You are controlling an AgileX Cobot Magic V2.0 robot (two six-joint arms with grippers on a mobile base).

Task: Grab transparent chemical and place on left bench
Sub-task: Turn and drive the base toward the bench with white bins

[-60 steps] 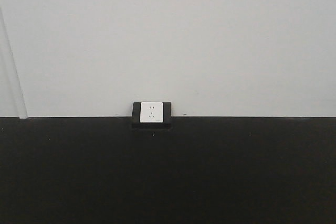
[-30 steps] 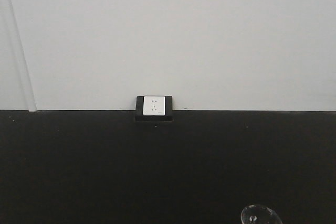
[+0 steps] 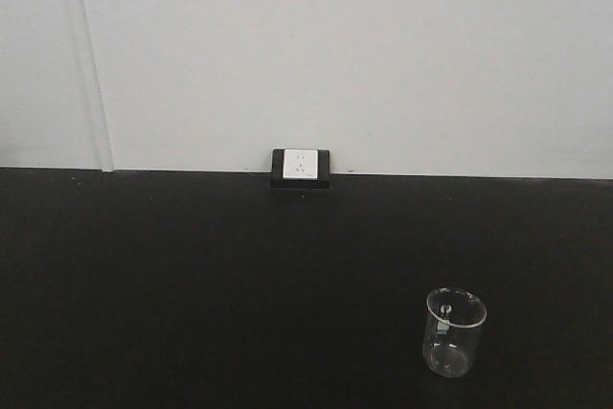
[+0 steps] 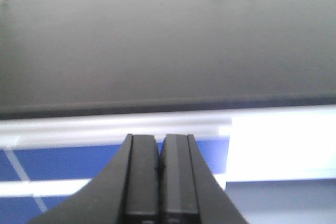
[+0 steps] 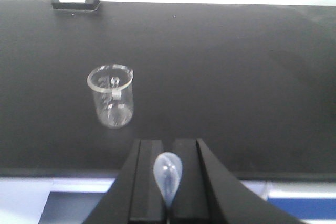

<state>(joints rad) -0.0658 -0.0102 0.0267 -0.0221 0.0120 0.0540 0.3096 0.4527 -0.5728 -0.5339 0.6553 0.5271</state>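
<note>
One wall socket (image 3: pixel 301 167) well behind beaker (image 3: pixel 454 330)

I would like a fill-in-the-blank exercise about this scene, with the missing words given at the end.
The glass beaker stands ___ on the black countertop. In the front view, the white socket is to the beaker's ___. The left gripper is ___ (open or shut).
Missing words: upright; left; shut.

Power socket (image 3: pixel 301 166): white faceplate in a black housing, set at the foot of the white wall (image 3: pixel 364 45) (far side). Vertical wall seam (image 3: pixel 93 64): far left.
</note>
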